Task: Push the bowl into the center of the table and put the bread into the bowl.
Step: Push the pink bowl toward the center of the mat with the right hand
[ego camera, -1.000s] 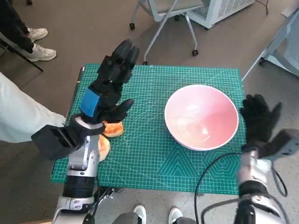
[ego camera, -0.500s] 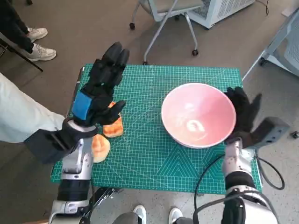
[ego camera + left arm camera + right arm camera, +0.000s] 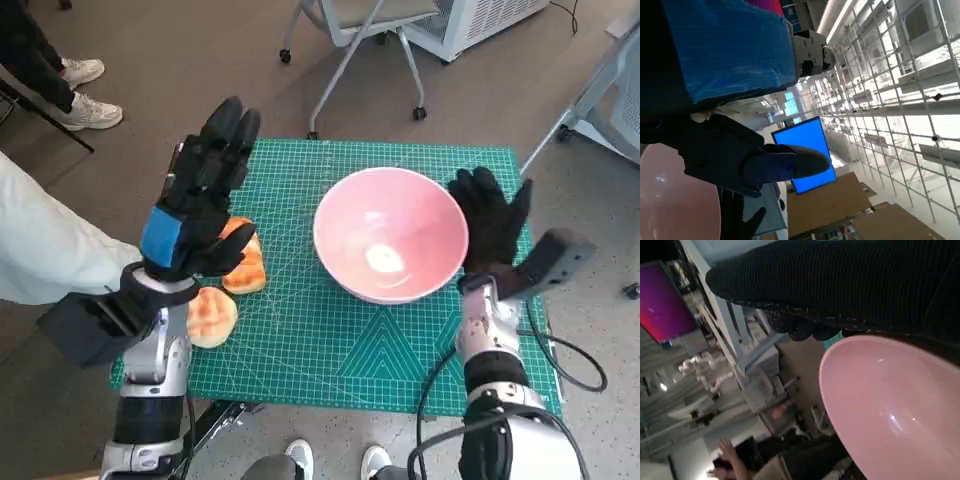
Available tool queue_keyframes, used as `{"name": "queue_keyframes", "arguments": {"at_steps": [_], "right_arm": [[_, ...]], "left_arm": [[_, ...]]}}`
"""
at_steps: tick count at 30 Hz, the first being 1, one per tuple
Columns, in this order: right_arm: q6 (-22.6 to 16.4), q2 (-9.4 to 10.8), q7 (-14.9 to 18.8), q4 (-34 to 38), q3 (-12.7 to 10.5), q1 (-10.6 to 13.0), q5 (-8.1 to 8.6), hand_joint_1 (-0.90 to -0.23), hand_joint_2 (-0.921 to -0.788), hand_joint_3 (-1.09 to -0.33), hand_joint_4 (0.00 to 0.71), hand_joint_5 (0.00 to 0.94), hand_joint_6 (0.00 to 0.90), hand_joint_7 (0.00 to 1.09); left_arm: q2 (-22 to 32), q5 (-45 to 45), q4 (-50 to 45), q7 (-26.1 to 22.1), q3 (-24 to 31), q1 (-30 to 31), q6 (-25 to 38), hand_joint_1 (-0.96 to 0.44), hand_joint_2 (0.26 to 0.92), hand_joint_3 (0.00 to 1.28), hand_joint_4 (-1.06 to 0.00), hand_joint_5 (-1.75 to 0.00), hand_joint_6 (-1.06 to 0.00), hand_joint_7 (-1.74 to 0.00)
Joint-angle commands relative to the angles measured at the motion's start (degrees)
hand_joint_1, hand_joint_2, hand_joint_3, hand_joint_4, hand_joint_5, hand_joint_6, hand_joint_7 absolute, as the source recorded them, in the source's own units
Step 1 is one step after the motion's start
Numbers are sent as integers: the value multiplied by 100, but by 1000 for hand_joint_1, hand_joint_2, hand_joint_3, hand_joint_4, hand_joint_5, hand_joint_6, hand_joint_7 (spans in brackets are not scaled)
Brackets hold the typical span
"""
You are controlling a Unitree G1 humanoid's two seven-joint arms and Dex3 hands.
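Pink bowl point(image 3: 391, 234) sits a bit right of centre on the green gridded cutting mat point(image 3: 330, 345): round, smooth, glossy inside with a bright glare spot near the bottom. My right hand point(image 3: 489, 222), black knit glove, is flat against the bowl's outer wall at its 3 o'clock, fingers spread and pointing away from me, holding nothing. Right wrist view shows the same: ribbed knit along the frame edge, the bowl's smooth pink rim just beside it. My left hand point(image 3: 197, 200), hard black fingers with blue tape across the back, hovers over the mat's left side at about 9 o'clock from the bowl, fingers extended and together, empty. Bread: two pieces, both left of the bowl. One bun point(image 3: 243, 263), orange-brown, soft-looking, sits partly under my left hand. The other roll point(image 3: 211, 316), paler, rounded, lobed top, lies near the mat's front-left corner, at 7 o'clock from the first. Both well apart from the bowl. A person's pale sleeve point(image 3: 45, 250) at far left.
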Motion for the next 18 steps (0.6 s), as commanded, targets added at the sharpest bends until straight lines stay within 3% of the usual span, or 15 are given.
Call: {"name": "queue_keyframes", "arguments": {"at_steps": [1, 11, 18], "right_arm": [[155, 158, 10, 110, -41, -75, 55, -556, -921, -854, 109, 2, 139, 241], [217, 256, -29, 145, -27, -193, 15, -552, -921, -846, 127, 10, 167, 235], [154, 105, 10, 104, 49, -168, -80, -552, -921, -853, 139, 13, 187, 231]], "left_arm": [[48, 22, -96, 62, 56, 85, 2, -604, 921, 418, -36, -8, 1, -268], [36, 93, -66, 140, 64, 112, -69, -597, 921, 415, -37, -6, 0, -264], [38, 127, -72, 177, 49, 126, -60, -597, 921, 414, -37, -6, 0, -272]]}}
